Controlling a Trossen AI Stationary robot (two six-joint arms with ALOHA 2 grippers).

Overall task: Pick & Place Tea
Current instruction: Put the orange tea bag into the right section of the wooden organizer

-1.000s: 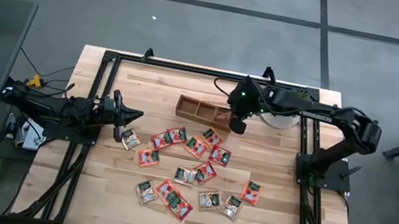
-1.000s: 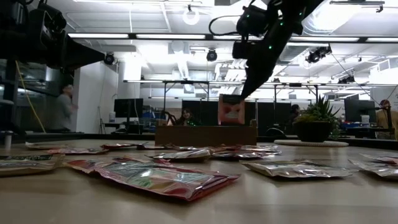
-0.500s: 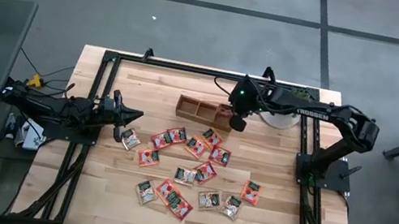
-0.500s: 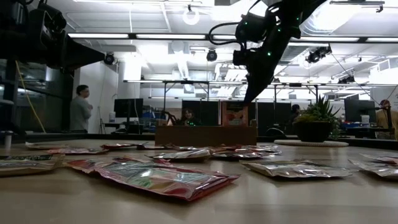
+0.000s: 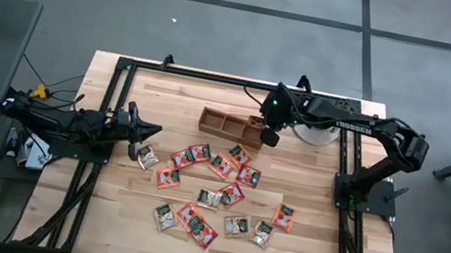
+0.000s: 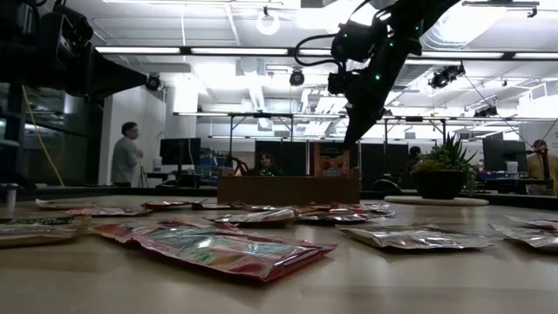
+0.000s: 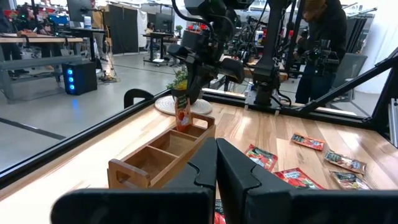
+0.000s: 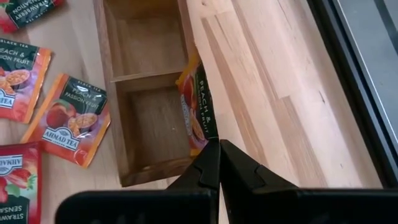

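A red-orange tea sachet (image 8: 198,106) stands on edge in the right end compartment of the long wooden tray (image 5: 224,124), with my right gripper (image 8: 214,144) shut on it from above. The low view shows this sachet (image 6: 331,161) rising above the tray wall (image 6: 288,189), and the left wrist view shows it (image 7: 181,115) under the right gripper (image 7: 194,93). Several loose sachets (image 5: 214,190), red-orange and pale, lie flat on the table near the tray. My left gripper (image 5: 156,135) is shut and waits at the table's left, just beyond a pale sachet (image 5: 147,158). My right gripper pinches the red-orange sachet by its top edge (image 8: 208,135) between the two fingertips, coming from above and pointing down. The sachet hangs below the fingers, upright on edge, with its lower part inside the tray's end compartment; whether it touches the floor there is hidden.
A potted plant (image 6: 440,174) on a round white plate (image 5: 318,130) stands just right of the tray. A black frame (image 5: 122,80) borders the table on its left, far and right sides. People move in the room behind the table.
My right gripper has moved down a little over the tray's right end, still shut on the sachet. The sachet now sits lower, its bottom sunk behind the tray wall in the end compartment.
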